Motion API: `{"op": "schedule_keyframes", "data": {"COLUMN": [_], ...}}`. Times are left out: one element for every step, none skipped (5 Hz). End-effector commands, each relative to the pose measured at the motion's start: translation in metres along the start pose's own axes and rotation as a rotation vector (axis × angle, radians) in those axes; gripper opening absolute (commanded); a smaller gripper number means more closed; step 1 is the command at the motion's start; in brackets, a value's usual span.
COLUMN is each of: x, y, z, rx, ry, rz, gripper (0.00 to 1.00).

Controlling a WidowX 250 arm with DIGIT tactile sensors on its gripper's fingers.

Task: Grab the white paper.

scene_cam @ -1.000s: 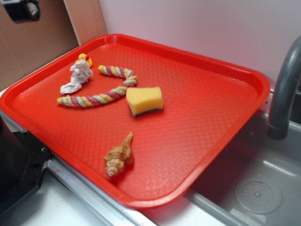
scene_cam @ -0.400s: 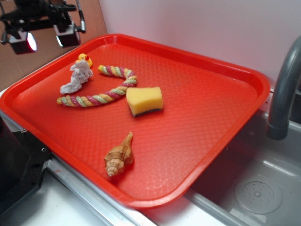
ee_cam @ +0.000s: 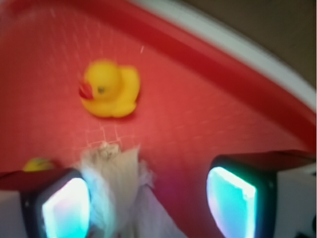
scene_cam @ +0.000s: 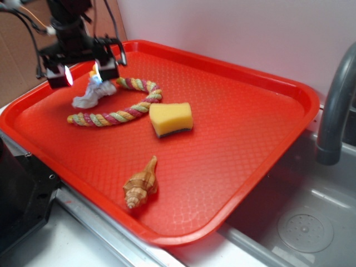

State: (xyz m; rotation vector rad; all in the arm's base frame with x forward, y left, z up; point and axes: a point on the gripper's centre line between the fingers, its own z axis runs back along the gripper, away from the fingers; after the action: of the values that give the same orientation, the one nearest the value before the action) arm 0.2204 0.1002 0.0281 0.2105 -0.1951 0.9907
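The white paper [scene_cam: 89, 97] is a small crumpled wad lying at the far left of the red tray [scene_cam: 245, 139]. My gripper [scene_cam: 83, 75] hangs just above it, open, with its lit fingers to either side. In the wrist view the white paper [ee_cam: 119, 181] sits between the jaws, close to the left pad [ee_cam: 67, 208]. A wide gap of bare tray separates it from the right pad [ee_cam: 230, 201]. The gripper [ee_cam: 148, 203] holds nothing. A yellow rubber duck [ee_cam: 109, 89] stands just beyond the paper.
A pastel twisted rope [scene_cam: 119, 111] curves right beside the paper. Further right on the tray are a yellow sponge block [scene_cam: 171, 118] and a brown seashell [scene_cam: 142, 186]. A grey faucet [scene_cam: 336, 111] and sink [scene_cam: 300, 222] lie to the right.
The gripper has come in from the upper left and dropped down over the white paper, now straddling it. The paper has shifted a little; the other things on the tray have not moved.
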Motion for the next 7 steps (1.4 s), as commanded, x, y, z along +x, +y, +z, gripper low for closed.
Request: {"op": "schedule_keyframes", "data": {"x": [0.008, 0.008, 0.012, 0.017, 0.025, 0.021, 0.003], "y": [-0.006, -0.007, -0.006, -0.003, 0.0, -0.004, -0.011], "z": [-0.013, -0.01, -0.002, 0.022, 0.055, 0.099, 0.136], "rx": [-0.076, -0.076, -0.064, -0.042, -0.063, -0.106, -0.125], "ry": [0.005, 0.006, 0.027, 0.058, 0.083, 0.14, 0.163], "rz": [0.019, 0.02, -0.041, -0.132, -0.295, -0.476, -0.683], "gripper": [0.0, 0.0, 0.0, 0.0, 0.0, 0.0, 0.0]}}
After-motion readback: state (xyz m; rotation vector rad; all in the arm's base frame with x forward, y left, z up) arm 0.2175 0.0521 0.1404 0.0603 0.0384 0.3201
